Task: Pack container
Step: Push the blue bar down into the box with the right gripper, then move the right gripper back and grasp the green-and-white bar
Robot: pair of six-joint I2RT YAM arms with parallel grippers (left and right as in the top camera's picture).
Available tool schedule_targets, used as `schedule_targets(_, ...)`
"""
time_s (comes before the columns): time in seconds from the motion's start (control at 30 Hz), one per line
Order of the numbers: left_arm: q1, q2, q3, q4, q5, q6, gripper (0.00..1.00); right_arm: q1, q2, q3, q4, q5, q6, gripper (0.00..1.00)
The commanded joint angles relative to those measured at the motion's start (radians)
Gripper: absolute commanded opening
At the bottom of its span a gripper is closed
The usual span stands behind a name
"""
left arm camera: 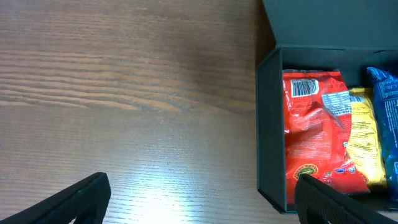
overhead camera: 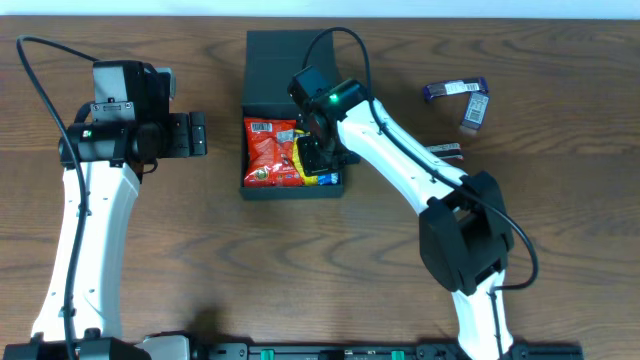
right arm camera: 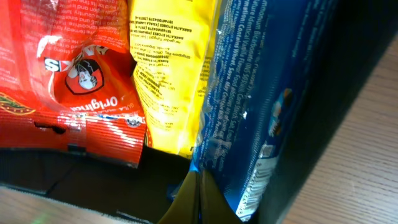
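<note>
The dark container [overhead camera: 285, 62] lies open at the table's middle, lid flap laid back. It holds a red packet [overhead camera: 268, 150], a yellow packet [overhead camera: 302, 160] and a blue packet [overhead camera: 330, 179] side by side. My right gripper [overhead camera: 318, 158] reaches into the container. In the right wrist view its fingers [right arm camera: 199, 202] are pressed together on the bottom edge of the blue packet [right arm camera: 261, 93], beside the yellow packet [right arm camera: 168, 68], the red packet [right arm camera: 68, 74] and the container wall [right arm camera: 301, 162]. My left gripper [overhead camera: 195, 133] is open and empty over bare wood [left arm camera: 205, 205], left of the container [left arm camera: 268, 124].
A purple packet [overhead camera: 455, 90] and a small upright packet [overhead camera: 475, 112] lie on the table to the right of the container. A slim bar [overhead camera: 447, 150] shows partly under the right arm. The wooden table's far edge runs along the top.
</note>
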State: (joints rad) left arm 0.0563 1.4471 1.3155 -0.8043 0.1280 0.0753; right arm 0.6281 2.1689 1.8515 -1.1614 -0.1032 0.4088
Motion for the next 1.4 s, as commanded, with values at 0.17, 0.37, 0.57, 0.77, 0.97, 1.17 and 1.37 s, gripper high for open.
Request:
schedule_targets(0.17, 0.002, -0.009, 0.022, 0.000, 0.003, -0.008, 0.95, 0.007, 0.034, -0.003, 0.003, 0.009, -0.014, 0.01)
schedule_targets(0.37, 0.002, -0.009, 0.022, 0.000, 0.003, -0.008, 0.95, 0.002, 0.002, 0.039, -0.009, 0.037, -0.014, 0.01)
schedule_targets(0.57, 0.002, -0.009, 0.022, 0.000, 0.003, -0.008, 0.95, -0.003, -0.048, 0.041, -0.048, 0.092, -0.015, 0.01)
schedule_targets(0.77, 0.002, -0.009, 0.022, 0.000, 0.003, -0.008, 0.95, -0.004, -0.048, 0.000, -0.054, 0.092, -0.021, 0.01)
schedule_targets(0.97, 0.002, -0.009, 0.022, 0.000, 0.003, -0.008, 0.95, -0.004, -0.046, -0.058, -0.012, 0.092, -0.021, 0.01)
schedule_targets(1.17, 0.002, -0.009, 0.022, 0.000, 0.003, -0.008, 0.95, -0.008, -0.049, -0.082, 0.013, 0.092, -0.021, 0.01)
schedule_targets(1.37, 0.002, -0.009, 0.022, 0.000, 0.003, -0.008, 0.96, -0.024, -0.104, 0.009, -0.005, 0.106, -0.021, 0.01)
